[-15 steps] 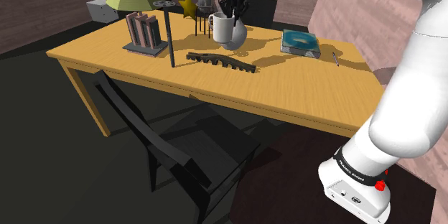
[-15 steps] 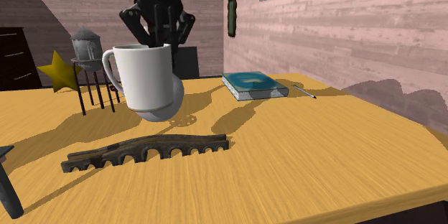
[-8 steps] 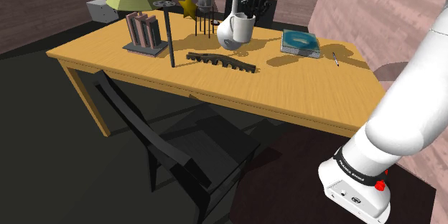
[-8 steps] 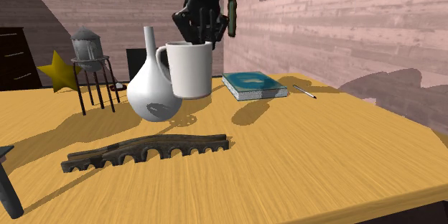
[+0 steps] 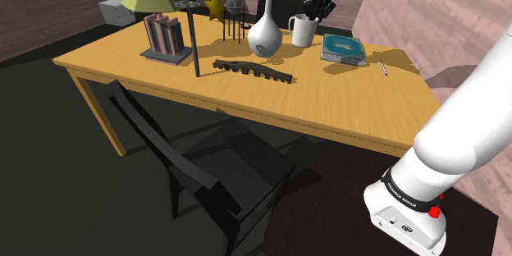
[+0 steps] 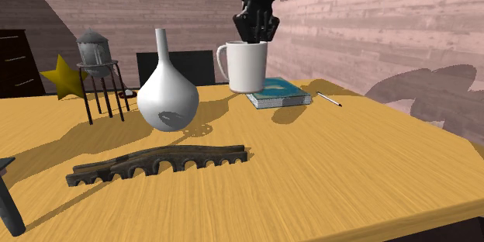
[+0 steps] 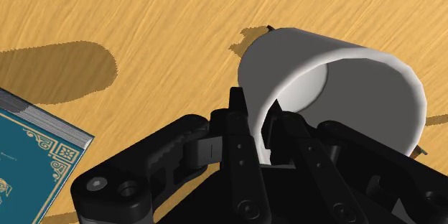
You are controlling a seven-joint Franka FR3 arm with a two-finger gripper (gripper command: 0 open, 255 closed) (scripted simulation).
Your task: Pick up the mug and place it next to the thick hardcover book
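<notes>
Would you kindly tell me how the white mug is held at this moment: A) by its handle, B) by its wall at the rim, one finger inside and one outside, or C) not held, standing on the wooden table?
B: in the wrist view the black gripper clasps the white mug by its wall at the rim, with one finger inside and one outside.

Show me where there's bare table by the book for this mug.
Bare wood lies between the vase and the book, under the held mug, and widely from the book toward the table edge by the chair. Crowded: a pen past the book, tower and star behind the vase.
</notes>
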